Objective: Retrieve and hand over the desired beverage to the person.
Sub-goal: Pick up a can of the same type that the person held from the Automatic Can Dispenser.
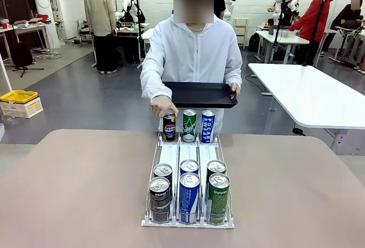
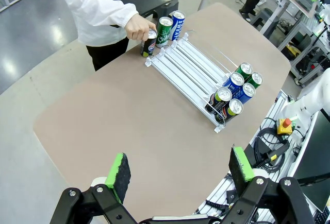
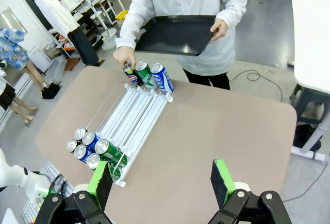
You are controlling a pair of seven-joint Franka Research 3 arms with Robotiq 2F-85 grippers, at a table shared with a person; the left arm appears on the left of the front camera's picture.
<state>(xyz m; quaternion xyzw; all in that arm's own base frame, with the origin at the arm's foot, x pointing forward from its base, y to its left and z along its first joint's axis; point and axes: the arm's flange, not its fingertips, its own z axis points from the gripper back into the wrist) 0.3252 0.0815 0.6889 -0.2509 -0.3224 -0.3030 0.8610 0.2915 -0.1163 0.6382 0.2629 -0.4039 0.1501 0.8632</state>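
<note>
The person [image 1: 194, 54] rests a hand [image 1: 161, 107] on the black can [image 1: 169, 127] at the rack's [image 1: 169, 158] far end. The left gripper [image 2: 178, 162] and right gripper [image 3: 161, 172] hang above, spread wide, empty. Picking up and handing over are still to do.

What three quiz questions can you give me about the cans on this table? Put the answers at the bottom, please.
1. True or false: the person's hand is touching a glass bottle.
2. What does the person's other hand hold? A) a black tray B) a cup C) a book
3. How many cans stand at the robot's end of the rack?
Key: 1 false, it touches the dark Pepsi can; 2 A; 3 six.
</note>
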